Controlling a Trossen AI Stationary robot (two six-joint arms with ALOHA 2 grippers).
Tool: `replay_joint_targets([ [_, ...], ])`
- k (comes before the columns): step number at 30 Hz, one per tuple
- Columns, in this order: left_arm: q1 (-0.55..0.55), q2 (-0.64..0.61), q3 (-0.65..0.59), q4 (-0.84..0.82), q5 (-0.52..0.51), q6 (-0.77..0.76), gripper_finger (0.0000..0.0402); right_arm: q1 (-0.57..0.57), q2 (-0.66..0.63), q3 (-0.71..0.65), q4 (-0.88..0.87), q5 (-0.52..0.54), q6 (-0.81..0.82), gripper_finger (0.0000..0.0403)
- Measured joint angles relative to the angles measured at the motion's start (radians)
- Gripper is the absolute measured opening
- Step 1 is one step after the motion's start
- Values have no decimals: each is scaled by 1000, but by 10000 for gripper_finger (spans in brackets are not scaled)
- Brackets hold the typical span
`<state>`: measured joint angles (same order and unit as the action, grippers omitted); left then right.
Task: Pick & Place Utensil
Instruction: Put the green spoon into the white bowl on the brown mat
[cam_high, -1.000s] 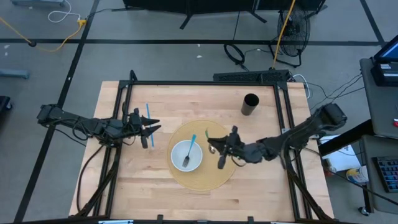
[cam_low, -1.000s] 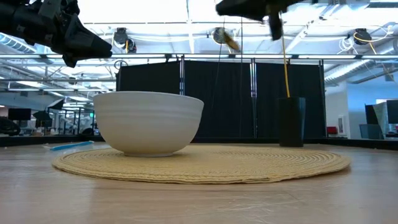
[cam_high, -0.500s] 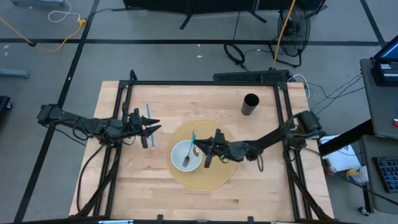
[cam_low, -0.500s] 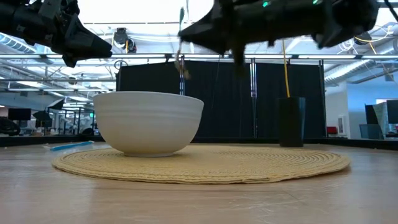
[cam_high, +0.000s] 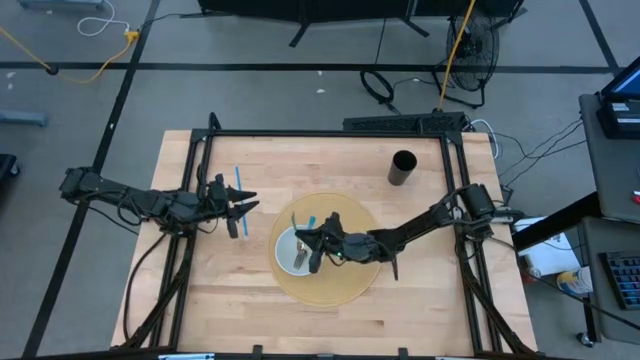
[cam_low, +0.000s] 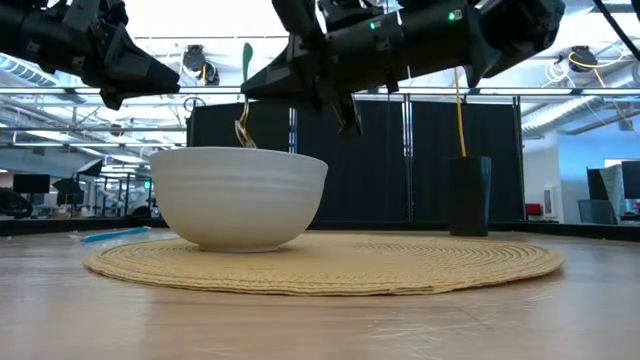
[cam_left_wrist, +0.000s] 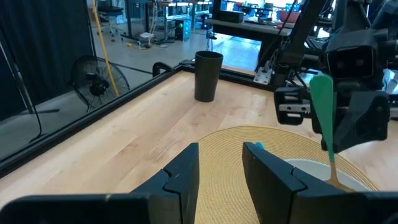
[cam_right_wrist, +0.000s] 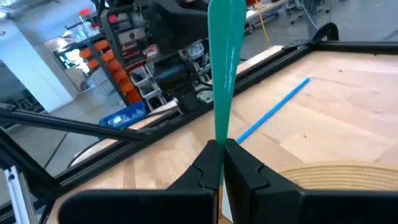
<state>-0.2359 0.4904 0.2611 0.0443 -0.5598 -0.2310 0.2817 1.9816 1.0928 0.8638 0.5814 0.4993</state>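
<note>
right gripper (cam_high: 312, 246) carried the green utensil (cam_low: 247, 62) over the bowl (cam_low: 238, 196).

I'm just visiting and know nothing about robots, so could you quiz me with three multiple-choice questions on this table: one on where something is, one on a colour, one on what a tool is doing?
1. Where does the white bowl stand?
A. on the round woven mat
B. on bare wood
C. inside the black cup

2. What colour is the handle of the utensil held by the right tool?
A. red
B. green
C. yellow

3. What is the left tool doing?
A. gripping the bowl
B. holding a blue straw
C. open, holding nothing

Answers: 1 A, the low view shows the bowl on the mat. 2 B, the right wrist view shows a green handle between the shut fingers. 3 C, the left wrist view shows a gap between its fingers.
</note>
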Motion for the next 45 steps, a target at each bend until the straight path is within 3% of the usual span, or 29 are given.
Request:
replay_joint_targets([
  [15, 0, 0, 0, -5, -19, -8, 129, 30, -1, 4, -56, 45, 82, 0],
  [25, 0, 0, 0, -5, -19, -10, 129, 27, -1, 4, -105, -34, 117, 0],
  [39, 0, 0, 0, -17, -19, -28, 129, 8, 0, 4, -152, -58, 118, 0],
  [41, 0, 0, 0, -17, 5, -45, 129, 1, 0, 4, -159, -58, 117, 0],
  [45, 0, 1, 0, 13, 157, -51, 129, -8, 0, 4, -169, -58, 47, 0],
])
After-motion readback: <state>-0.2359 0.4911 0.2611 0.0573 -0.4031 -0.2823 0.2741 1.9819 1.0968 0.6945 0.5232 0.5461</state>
